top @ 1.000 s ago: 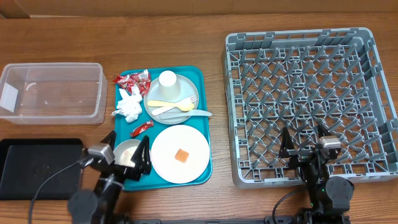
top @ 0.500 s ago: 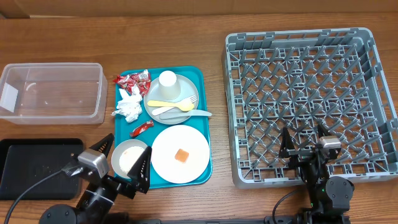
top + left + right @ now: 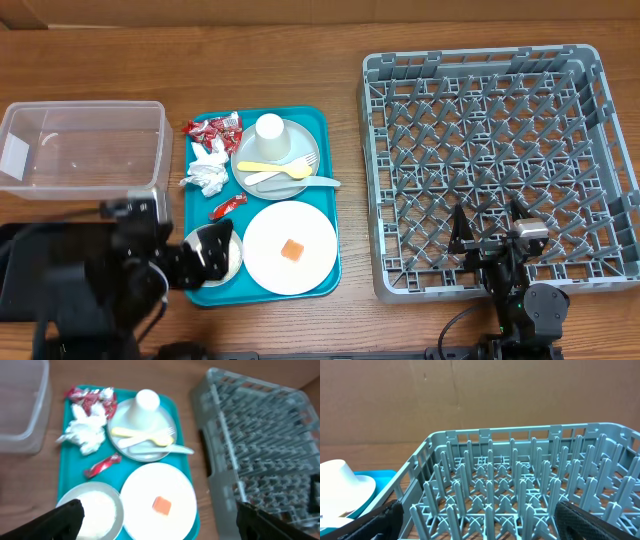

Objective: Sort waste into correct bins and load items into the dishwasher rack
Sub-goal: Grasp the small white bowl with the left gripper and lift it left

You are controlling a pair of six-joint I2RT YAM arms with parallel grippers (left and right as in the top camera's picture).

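On the teal tray (image 3: 325,180) lie red wrappers (image 3: 212,128), a white napkin (image 3: 207,170), a grey plate (image 3: 250,185) carrying a white cup (image 3: 270,135) and yellow and white cutlery (image 3: 285,170), and a pale plate (image 3: 270,235) with an orange cube (image 3: 292,249). A small bowl (image 3: 97,510) sits at the tray's near left corner. My left gripper (image 3: 160,527) hangs open above the bowl and pale plate (image 3: 165,485), holding nothing. My right gripper (image 3: 480,522) is open at the near edge of the grey dishwasher rack (image 3: 500,160), with only pegs between its fingers.
A clear tub (image 3: 85,148) with a white label stands left of the teal tray. The black tray (image 3: 15,255) is mostly hidden under my blurred left arm. Brown cardboard rises behind the rack (image 3: 520,470).
My left arm has risen and turned, now a dark blur over the black tray. The right arm and every object are where they were.
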